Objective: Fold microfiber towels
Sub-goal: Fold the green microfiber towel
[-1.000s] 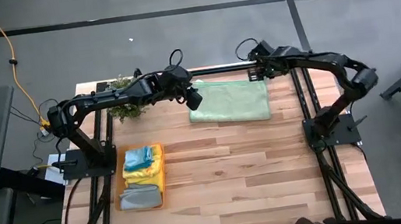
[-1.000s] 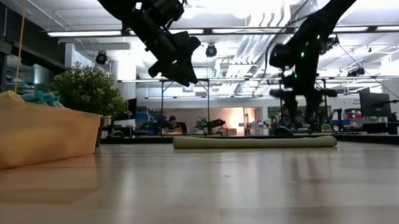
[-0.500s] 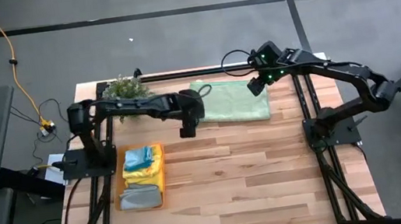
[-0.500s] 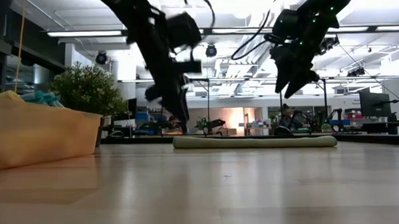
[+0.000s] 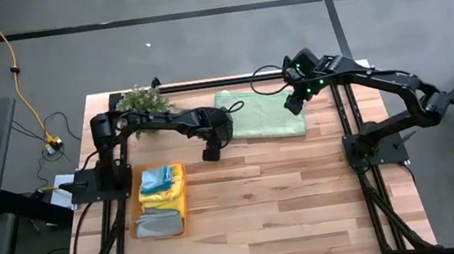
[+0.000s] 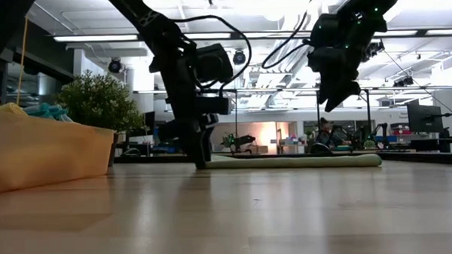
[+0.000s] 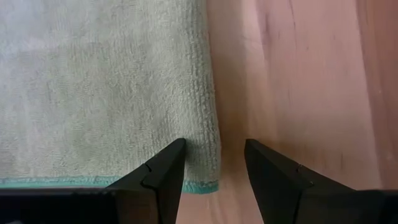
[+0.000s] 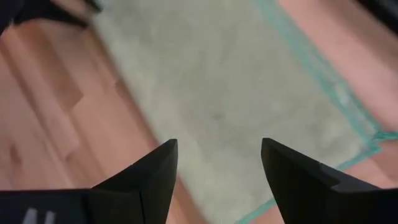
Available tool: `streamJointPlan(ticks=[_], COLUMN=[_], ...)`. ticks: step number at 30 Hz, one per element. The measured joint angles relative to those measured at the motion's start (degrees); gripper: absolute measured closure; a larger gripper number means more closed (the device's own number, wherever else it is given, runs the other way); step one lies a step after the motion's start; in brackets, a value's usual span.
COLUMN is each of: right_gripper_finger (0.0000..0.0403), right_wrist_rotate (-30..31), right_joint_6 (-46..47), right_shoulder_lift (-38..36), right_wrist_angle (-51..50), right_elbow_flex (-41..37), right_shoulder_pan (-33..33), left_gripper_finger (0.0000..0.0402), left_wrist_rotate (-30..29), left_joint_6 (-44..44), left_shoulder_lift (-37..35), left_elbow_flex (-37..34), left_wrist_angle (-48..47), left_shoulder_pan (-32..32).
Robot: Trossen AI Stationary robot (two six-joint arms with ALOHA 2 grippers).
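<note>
The pale green towel [image 5: 265, 113] lies long across the desk [image 5: 289, 189]; left gripper [image 5: 210, 153] straddles its near-left corner, right gripper [image 5: 293, 105] hovers above; both jaws spread.

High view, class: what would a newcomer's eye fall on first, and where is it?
The pale green microfiber towel lies flat at the far middle of the wooden table, with the left claw low at its near-left corner and the right claw hanging open above its right side. A translucent orange tray of yellow, teal and grey folded towels sits on the left.
</note>
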Motion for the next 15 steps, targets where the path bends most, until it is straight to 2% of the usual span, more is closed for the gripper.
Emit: streamJointPlan(ticks=[7, 9, 15], right_gripper_finger=[0.0179, 0.0179, 0.0179], right_wrist_rotate=[-5.35, -6.87, -6.29], right_joint_6=[-6.75, -9.25, -16.64], right_shoulder_lift=[0.02, 0.02, 0.02], right_wrist_angle=[-3.29, -3.57, -3.39], right_elbow_flex=[-0.61, -2.46, -11.17], right_shoulder_pan=[1.26, 3.17, 11.51], left_gripper_finger=[0.0243, 0.0243, 0.0243], left_wrist_rotate=[0.69, 0.67, 1.09], left_joint_6=[-1.95, -2.11, -3.40], left_shoulder_lift=[0.75, 0.75, 0.77], left_elbow_flex=[0.29, 0.28, 0.22], left_wrist_angle=[-2.01, -2.46, -3.10], left_shoulder_pan=[-0.53, -0.63, -0.63])
